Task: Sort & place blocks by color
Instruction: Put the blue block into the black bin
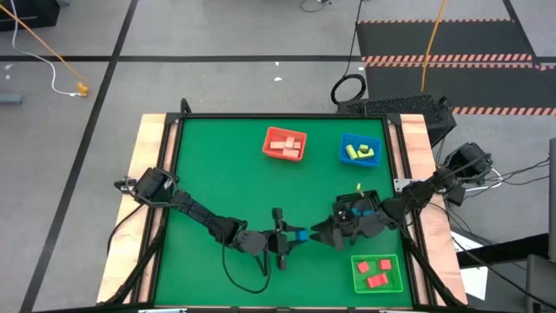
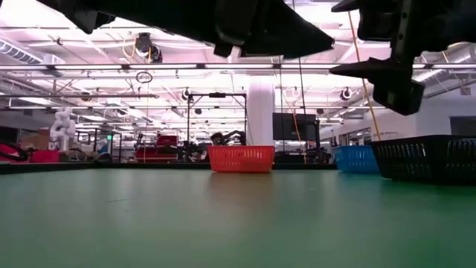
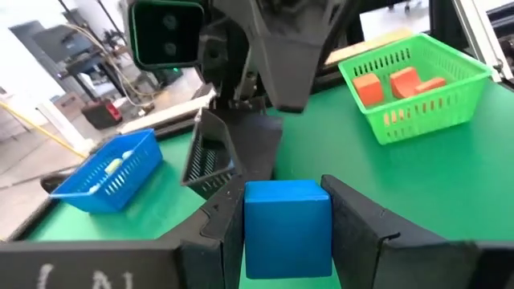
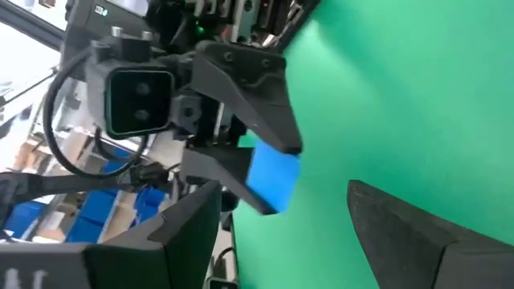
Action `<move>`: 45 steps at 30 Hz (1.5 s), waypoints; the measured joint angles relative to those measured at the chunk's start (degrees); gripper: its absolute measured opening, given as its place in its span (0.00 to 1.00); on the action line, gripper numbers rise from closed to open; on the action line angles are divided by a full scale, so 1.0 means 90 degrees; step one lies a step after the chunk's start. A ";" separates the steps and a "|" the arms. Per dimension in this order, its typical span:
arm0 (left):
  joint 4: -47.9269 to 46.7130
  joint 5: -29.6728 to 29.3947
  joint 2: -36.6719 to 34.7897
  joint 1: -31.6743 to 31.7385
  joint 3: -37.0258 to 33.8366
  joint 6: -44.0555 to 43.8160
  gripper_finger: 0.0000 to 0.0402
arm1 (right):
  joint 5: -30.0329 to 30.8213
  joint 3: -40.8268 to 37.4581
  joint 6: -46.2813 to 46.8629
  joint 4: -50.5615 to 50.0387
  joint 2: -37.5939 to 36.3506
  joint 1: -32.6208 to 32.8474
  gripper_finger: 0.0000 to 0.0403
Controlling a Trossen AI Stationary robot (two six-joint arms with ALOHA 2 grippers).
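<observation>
A blue cube block [image 3: 287, 225] sits between the fingers of my left gripper [image 1: 300, 235], near the table's front middle and above the green tabletop. My right gripper [image 4: 297, 233] stands open just right of it, facing the cube [image 4: 271, 178] with nothing between its fingers. Pink blocks lie in the red tray [image 1: 285, 143]. Yellow-green blocks lie in the blue tray [image 1: 360, 150], and red blocks in the green tray [image 1: 378, 272]. My left gripper pinches the blue cube by two opposite sides [image 3: 250, 233] between its two fingers. The fingers lie about level and point toward the table's right. The cube is lifted clear of the table and sits square between them.
A black tray [image 1: 358, 207] stands under my right arm, close behind the right gripper. The red tray [image 2: 240, 158] and blue tray [image 2: 355, 158] stand at the far side. The green tray [image 3: 418, 72] is at the near right corner. The table's left half [image 1: 208, 165] is bare green surface.
</observation>
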 joint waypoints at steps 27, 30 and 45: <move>0.1144 0.0100 -0.0002 0.0861 0.0000 0.1940 0.33 | 0.0172 0.0001 -0.1361 0.1189 0.0002 -0.0745 0.65; 0.1120 0.0092 -0.0002 0.0910 0.0000 0.2015 0.33 | 0.0170 0.0000 -0.1430 0.1181 0.0002 -0.0817 0.63; 0.1020 0.0008 -0.0010 0.0930 0.0000 0.2126 0.33 | 0.0166 0.0000 -0.1396 0.0870 0.0005 -0.1068 0.17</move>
